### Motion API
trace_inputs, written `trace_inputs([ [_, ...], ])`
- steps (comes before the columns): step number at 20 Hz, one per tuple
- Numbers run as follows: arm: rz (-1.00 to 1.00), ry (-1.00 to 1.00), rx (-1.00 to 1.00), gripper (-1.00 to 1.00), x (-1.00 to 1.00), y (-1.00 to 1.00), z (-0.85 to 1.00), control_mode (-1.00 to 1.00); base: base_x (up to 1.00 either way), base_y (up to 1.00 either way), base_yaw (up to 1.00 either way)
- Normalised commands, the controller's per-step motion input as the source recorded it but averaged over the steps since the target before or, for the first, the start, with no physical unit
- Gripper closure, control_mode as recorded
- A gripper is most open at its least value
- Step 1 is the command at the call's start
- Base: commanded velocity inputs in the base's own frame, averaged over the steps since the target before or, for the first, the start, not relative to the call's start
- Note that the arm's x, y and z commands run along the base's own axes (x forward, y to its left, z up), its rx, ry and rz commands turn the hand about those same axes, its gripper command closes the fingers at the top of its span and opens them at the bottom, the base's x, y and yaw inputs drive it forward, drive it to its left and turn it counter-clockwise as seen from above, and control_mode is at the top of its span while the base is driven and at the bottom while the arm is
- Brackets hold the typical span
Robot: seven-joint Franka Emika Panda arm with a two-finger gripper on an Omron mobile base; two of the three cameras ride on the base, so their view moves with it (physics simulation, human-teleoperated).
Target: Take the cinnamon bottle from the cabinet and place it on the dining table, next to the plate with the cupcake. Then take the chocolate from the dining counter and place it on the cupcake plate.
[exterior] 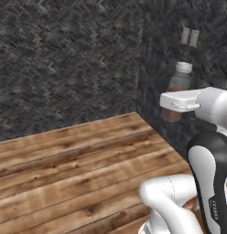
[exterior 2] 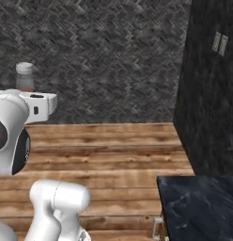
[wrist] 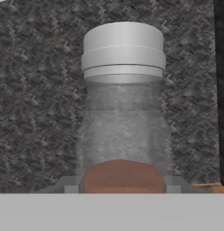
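My gripper (wrist: 123, 184) is shut on the cinnamon bottle (wrist: 123, 113), a clear bottle with reddish-brown powder low inside and a grey-white cap. The bottle stands upright in the hand, and both fingertips (wrist: 71, 184) press its lower sides. In the left base view the bottle (exterior: 180, 82) rises above the white hand, with the gripper (exterior: 175, 108) in mid-air over the floor. The right base view has the bottle (exterior 2: 25, 77) and gripper (exterior 2: 26, 90) at the far left. A corner of the black marble dining table (exterior 2: 198, 207) lies at the lower right. The plate, cupcake and chocolate are out of view.
A dark herringbone wall (exterior 2: 104, 56) runs behind the arm. A tall dark block (exterior 2: 207, 94) with two small grey fittings (exterior 2: 220, 43) stands at the right. Wooden plank floor (exterior: 74, 160) spreads below.
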Motion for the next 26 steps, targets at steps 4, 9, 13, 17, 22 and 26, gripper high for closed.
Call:
trace_inputs([
  [4,0.0,0.0,0.0,1.0,0.0,0.0,0.0,1.0,1.0,0.19,0.23],
  [9,0.0,0.0,0.0,1.0,0.0,0.0,0.0,1.0,1.0,0.05,0.37],
  [13,0.0,0.0,0.0,1.0,0.0,0.0,0.0,1.0,1.0,0.0,0.51],
  [17,0.0,0.0,0.0,1.0,0.0,0.0,0.0,1.0,1.0,0.0,0.55],
  [22,0.0,0.0,0.0,1.0,0.0,0.0,0.0,1.0,1.0,0.0,0.63],
  [26,0.0,0.0,0.0,1.0,0.0,0.0,0.0,1.0,0.99,-0.04,0.7],
])
